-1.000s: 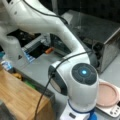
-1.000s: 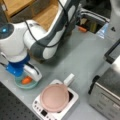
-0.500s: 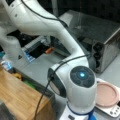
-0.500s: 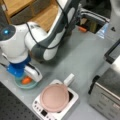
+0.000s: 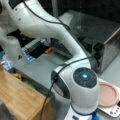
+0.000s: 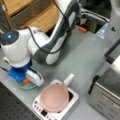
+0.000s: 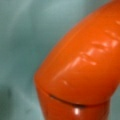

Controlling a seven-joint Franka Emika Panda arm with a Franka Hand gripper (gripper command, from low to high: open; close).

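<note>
One orange carrot (image 7: 80,65), smooth and glossy like a plastic toy, fills the wrist view and lies in a pale green dish (image 6: 25,86) at a front view's bottom left, just beside the white hotplate with its pink pan (image 6: 54,97). It looks light, stiff and rather slippery, so I judge the thick middle a safer place to grip than the rounded tip, squeezing across its width. The gripper (image 6: 26,80) sits right down over the carrot in the dish, but whether its jaws are apart or closed I cannot tell.
</note>
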